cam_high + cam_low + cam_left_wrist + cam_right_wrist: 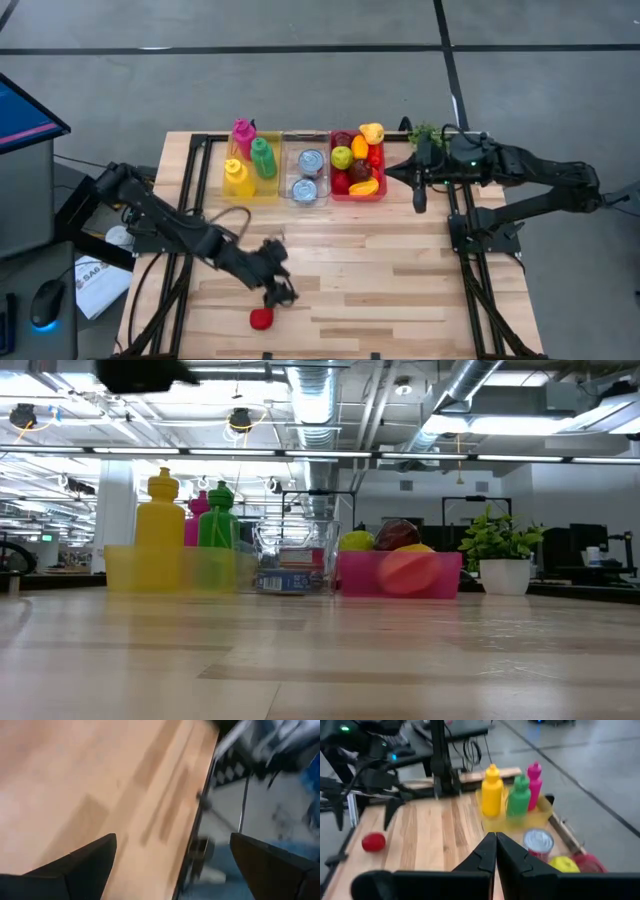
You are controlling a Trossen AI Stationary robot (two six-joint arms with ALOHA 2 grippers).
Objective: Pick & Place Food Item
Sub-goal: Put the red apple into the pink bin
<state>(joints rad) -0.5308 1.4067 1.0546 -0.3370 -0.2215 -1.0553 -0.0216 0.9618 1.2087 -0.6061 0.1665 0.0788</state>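
Note:
A small round red food item [262, 318] lies on the wooden table close to its near edge; the right wrist view also shows the red item [373, 841]. My left gripper [278, 290] hangs just on the far side of it and above it, open, with nothing between its fingers [172, 837]. My right gripper [418, 192] waits shut [495, 845] at the right end of the bin row. A red bin [358, 168] at the far side holds several fruits.
A yellow bin [250, 168] with three bottles and a clear bin [307, 177] with two cans stand left of the red bin along the far side. A potted plant [425, 132] sits at the far right corner. Bare wood lies between the bins and the near edge.

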